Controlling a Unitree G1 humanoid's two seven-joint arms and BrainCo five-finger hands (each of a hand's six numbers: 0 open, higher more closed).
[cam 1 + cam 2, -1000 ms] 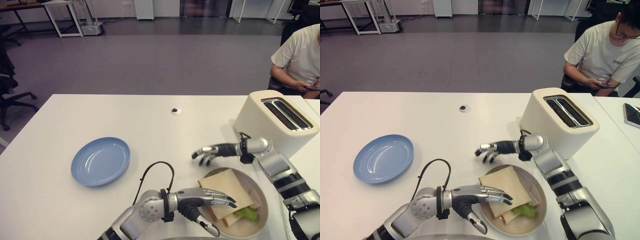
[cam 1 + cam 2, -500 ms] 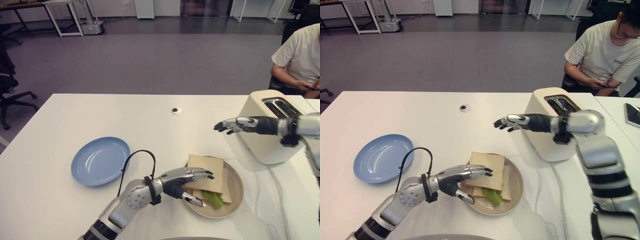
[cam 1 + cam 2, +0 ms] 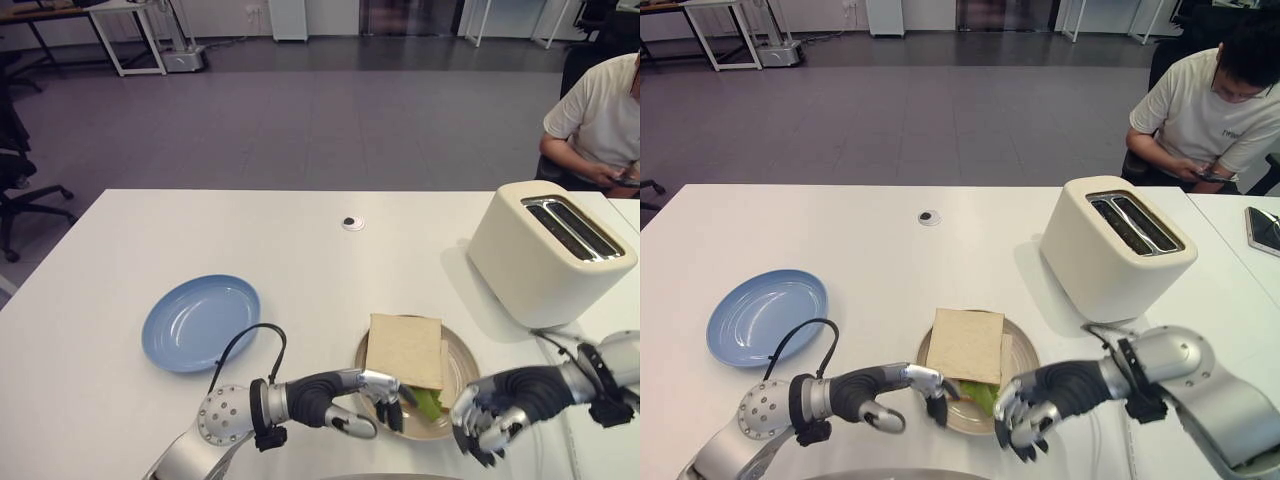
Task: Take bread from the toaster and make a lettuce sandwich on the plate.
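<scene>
White table [image 3: 300, 240] carries everything. Cream two-slot toaster [image 3: 548, 250] stands at far right, slots up. Blue plate [image 3: 200, 322] sits left of centre, well apart from the rest. Tan plate [image 3: 466, 358] sits near the front edge, between the two hands. The sandwich is on it: top bread slice [image 3: 404, 348] lies flat, a second slice's edge shows under it at right, and lettuce [image 3: 428, 402] pokes out at the near side.

Left hand [image 3: 345, 395] is at the tan plate's near-left rim. Its fingers are half curled and close together, tips hanging in the air above the plate, thumb apart below — grasping nothing. Right hand [image 3: 495, 410] hangs just right of that plate, fingers curled down claw-like, holding nothing.

Small round grommet [image 3: 351, 222] is set in the table at far centre.
</scene>
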